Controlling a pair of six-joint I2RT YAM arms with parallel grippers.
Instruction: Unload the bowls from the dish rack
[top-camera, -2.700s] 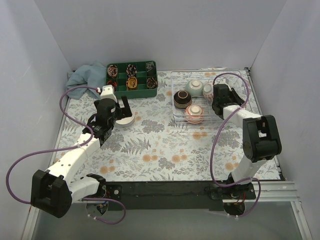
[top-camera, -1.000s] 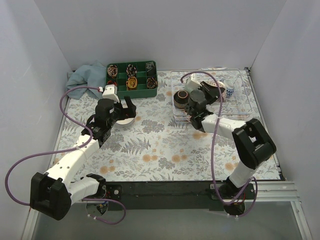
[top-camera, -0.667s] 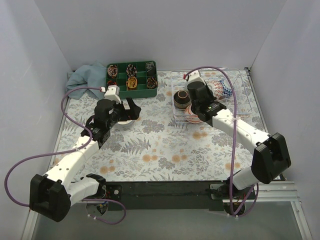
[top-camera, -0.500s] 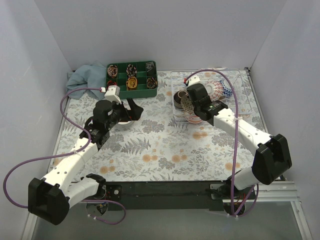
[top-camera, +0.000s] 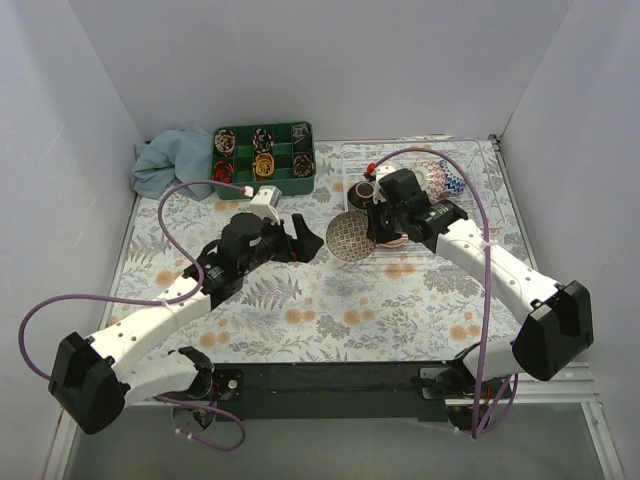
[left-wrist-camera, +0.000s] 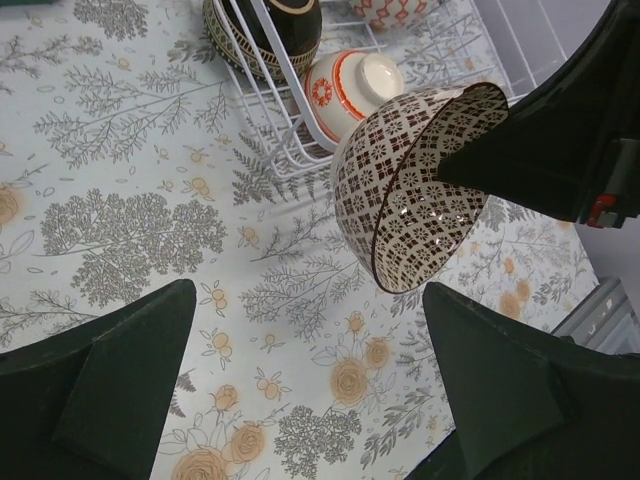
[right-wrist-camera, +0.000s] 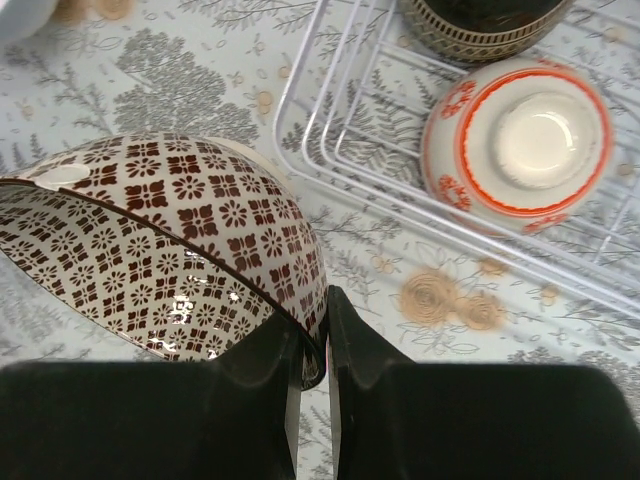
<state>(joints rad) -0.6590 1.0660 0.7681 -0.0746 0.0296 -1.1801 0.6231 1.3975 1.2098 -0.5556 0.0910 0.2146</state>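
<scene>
a: step in hand, as i read it: carry-out. your right pincer (right-wrist-camera: 308, 362) is pinched on the rim of the brown patterned bowl (top-camera: 351, 236), which hangs tilted, just outside the near-left corner of the dish rack (top-camera: 470, 215) and over the bench (top-camera: 330, 310).

b: left side?

a: your left pincer (left-wrist-camera: 310, 390) is spread wide, holding nothing, pointed at that bowl from close by. could be a handover, or you simply set it down; can't tell which.

b: what's left in the rack?

a: a dark bowl (right-wrist-camera: 480, 22) and an orange-banded bowl (right-wrist-camera: 518, 140), both inside the wire near the corner; a blue-patterned one (top-camera: 447, 178) further back.

b: room to move?

a: open floral bench lies below and toward you. if it's a handover, next move calls for the left pincer to take the bowl's free rim before release; a rim-only grip could let it swing. keep clear of the rack's low wire wall, just beside the bowl. the green tray (top-camera: 262, 151) and blue cloth (top-camera: 165, 160) sit well apart at the back left.
</scene>
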